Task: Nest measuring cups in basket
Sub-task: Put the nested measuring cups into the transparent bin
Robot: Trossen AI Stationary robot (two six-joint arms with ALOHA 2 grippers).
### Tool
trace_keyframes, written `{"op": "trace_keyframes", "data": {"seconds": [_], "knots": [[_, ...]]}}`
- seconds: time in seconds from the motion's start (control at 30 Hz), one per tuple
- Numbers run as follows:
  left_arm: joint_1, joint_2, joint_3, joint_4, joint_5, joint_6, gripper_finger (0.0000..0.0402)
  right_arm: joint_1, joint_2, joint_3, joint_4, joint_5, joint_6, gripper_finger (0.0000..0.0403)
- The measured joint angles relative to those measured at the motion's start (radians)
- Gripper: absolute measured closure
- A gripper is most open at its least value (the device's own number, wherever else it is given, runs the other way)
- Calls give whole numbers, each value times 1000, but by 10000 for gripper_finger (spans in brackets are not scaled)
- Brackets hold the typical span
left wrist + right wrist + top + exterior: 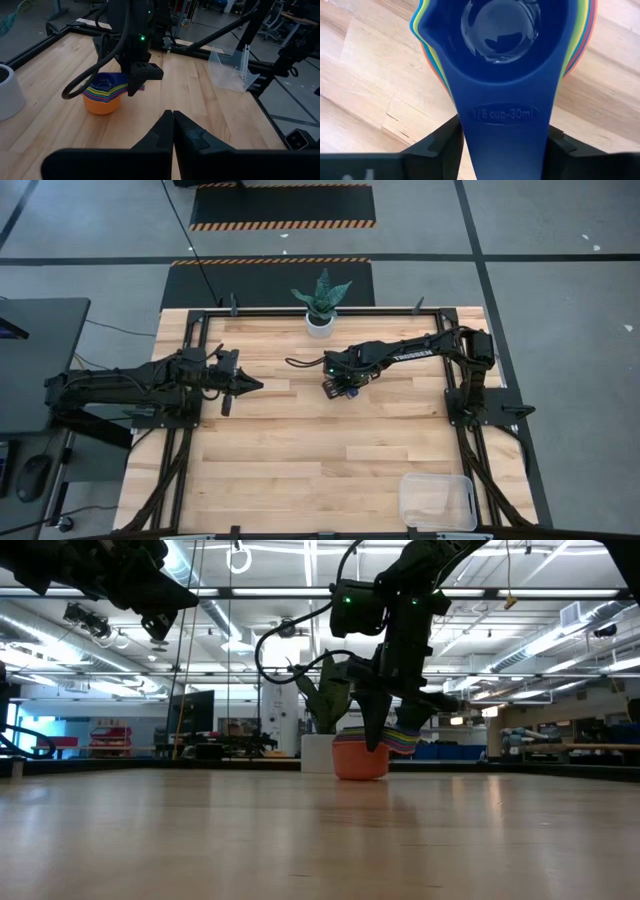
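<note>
Navy-topped measuring cups (505,60) sit nested, handles between the right hand's (504,145) part-open, untouching fingers.

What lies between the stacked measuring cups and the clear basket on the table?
Only bare wood: in the high view, nothing sits on the table between the measuring cups, under the right gripper, and the basket.

The nested round plastic measuring cups (103,94) show an orange bottom cup, then yellow, green and red rims, with a navy-blue cup on top stamped "1/8 cup-30ml". Behind that stack, the smooth white plant pot (320,323) carries mottled green leaves. The wooden table (300,450) is pale, striped planking.
</note>
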Motion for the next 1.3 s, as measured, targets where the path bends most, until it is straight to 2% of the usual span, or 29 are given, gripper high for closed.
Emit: {"op": "trace_keyframes", "data": {"seconds": [0.33,0.77,1.3], "knots": [[0,0,0,0,0,0,388,0,0,0,0,-7,6,209],[0,0,0,0,0,0,388,-22,0,0,6,-112,-8,220],[0,0,0,0,0,0,388,-56,0,0,6,-140,3,228]]}}
